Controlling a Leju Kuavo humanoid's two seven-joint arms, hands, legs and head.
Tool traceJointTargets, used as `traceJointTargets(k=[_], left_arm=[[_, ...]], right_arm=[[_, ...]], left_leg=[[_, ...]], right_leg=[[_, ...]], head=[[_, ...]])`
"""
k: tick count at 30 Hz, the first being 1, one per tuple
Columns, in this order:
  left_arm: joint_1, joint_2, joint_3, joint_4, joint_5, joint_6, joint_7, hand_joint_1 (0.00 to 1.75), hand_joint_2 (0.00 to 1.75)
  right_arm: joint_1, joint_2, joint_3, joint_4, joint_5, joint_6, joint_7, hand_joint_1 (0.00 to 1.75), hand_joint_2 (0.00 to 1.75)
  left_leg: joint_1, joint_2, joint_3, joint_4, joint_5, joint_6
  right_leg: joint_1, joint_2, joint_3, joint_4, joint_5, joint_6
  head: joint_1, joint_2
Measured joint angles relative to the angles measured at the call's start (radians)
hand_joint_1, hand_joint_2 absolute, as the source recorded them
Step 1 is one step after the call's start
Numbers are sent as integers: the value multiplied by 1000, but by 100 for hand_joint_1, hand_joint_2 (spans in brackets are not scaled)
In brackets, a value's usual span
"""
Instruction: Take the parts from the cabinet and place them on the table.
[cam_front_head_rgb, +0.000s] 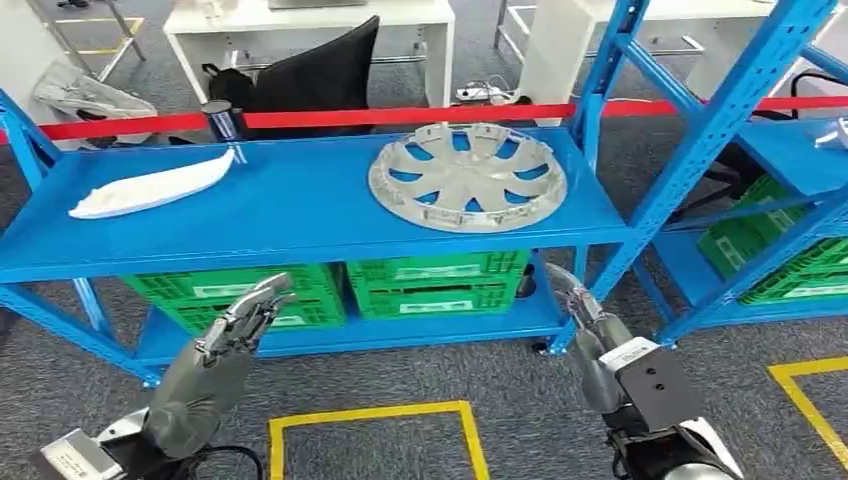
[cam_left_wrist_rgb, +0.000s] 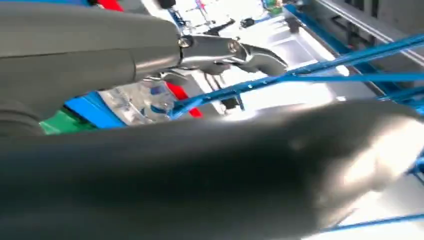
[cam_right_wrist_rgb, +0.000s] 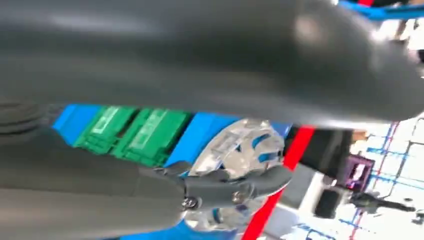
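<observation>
Reaching toward blue shelf (cam_front_head_rgb: 300, 215): left hand (cam_front_head_rgb: 245, 320) and right hand (cam_front_head_rgb: 580, 310) raised below its front edge, fingers apart, empty. Wheel cover (cam_front_head_rgb: 467, 177) flat on shelf top; white part (cam_front_head_rgb: 150, 187) further left, both untouched.

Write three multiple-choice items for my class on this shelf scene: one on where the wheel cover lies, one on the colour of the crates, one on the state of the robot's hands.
1. Where does the wheel cover lie?
A. On the top shelf, toward its right end
B. On the floor
C. Inside a crate

2. What colour are the crates under the shelf?
A. Red
B. Green
C. Yellow

3. What are the robot's hands doing?
A. Both grip the wheel cover
B. The left hand holds the white part
C. Both hold nothing

Answers:
1 A: it lies flat on the blue shelf, right of the white part.
2 B: their ribbed walls are green.
3 C: the left hand and right hand hang below the shelf edge, fingers empty.
</observation>
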Motion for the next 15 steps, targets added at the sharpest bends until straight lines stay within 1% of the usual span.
traceJointTargets(k=[1,2,3,4,5,6,7,8,9,10,11,12,14,15], left_arm=[[0,0,0,-2,0,0,0,0,0],[-1,-1,1,-4,0,0,0,0,0],[-1,-1,1,-3,0,0,0,0,0],[0,-1,1,-3,0,-1,0,0,0],[0,-1,1,-1,0,-5,0,0,0],[0,-2,1,0,3,-9,0,0,0],[0,-2,1,2,5,-12,4,0,0],[-1,-2,1,4,7,-14,7,0,0],[-1,-2,1,5,9,-16,8,0,0],[-2,-3,1,5,10,-16,8,0,0],[-3,-3,1,6,11,-18,8,0,0],[-2,-3,1,6,11,-19,10,0,0],[-3,-4,1,6,13,-21,10,0,0],[-4,-4,1,3,13,-21,10,0,0]], right_arm=[[0,0,-1,0,0,-1,-5,0,0],[0,0,-2,0,-2,-4,-11,0,0],[2,-1,-3,0,-3,-8,-13,0,0],[8,-1,-4,0,-5,-10,-14,0,0],[14,-1,-3,0,-6,-15,-16,0,0],[20,-1,-3,0,-8,-22,-17,0,0],[24,-1,-3,0,-8,-29,-18,0,0],[27,-1,-3,0,-8,-32,-21,0,0],[30,-1,-2,0,-8,-36,-23,0,0],[34,-1,-1,-1,-9,-39,-25,0,0],[35,-1,0,-1,-12,-42,-26,0,0],[37,-1,0,-4,-13,-43,-27,0,0],[43,0,0,-11,-8,-54,-27,0,0],[48,3,0,-17,-1,-58,-23,0,0]], left_leg=[[0,0,10,-3,-5,7],[0,2,16,-4,-9,13],[-1,2,18,-4,-13,16],[-3,2,21,-4,-19,18],[-4,1,25,-4,-24,19],[-5,-1,32,-4,-29,19],[-5,-3,43,-4,-37,18],[-6,-4,56,-4,-45,17],[-6,-4,69,-4,-53,15],[-6,-4,70,-6,-61,12],[-14,-4,72,-2,-70,3],[-11,-5,72,-7,-72,-2],[-9,-2,82,-18,-76,-11],[-16,0,92,-20,-83,-20]], right_leg=[[0,0,-6,25,-8,4],[0,0,-44,94,-37,7],[0,0,-93,173,-68,9],[1,0,-153,265,-97,9],[1,0,-197,320,-102,8],[1,0,-218,329,-83,7],[2,0,-213,291,-37,4],[4,0,-187,215,24,-1],[7,0,-150,118,86,-9],[10,-1,-121,38,122,-17],[17,-1,-110,20,99,-21],[17,-1,-112,22,98,-23],[20,2,-111,19,90,-32],[10,4,-100,9,89,-38]], head=[[0,0],[3,0],[3,0],[3,0],[3,0],[3,0],[3,0],[3,0],[3,0],[3,0],[2,0],[4,0],[3,0],[4,0]])
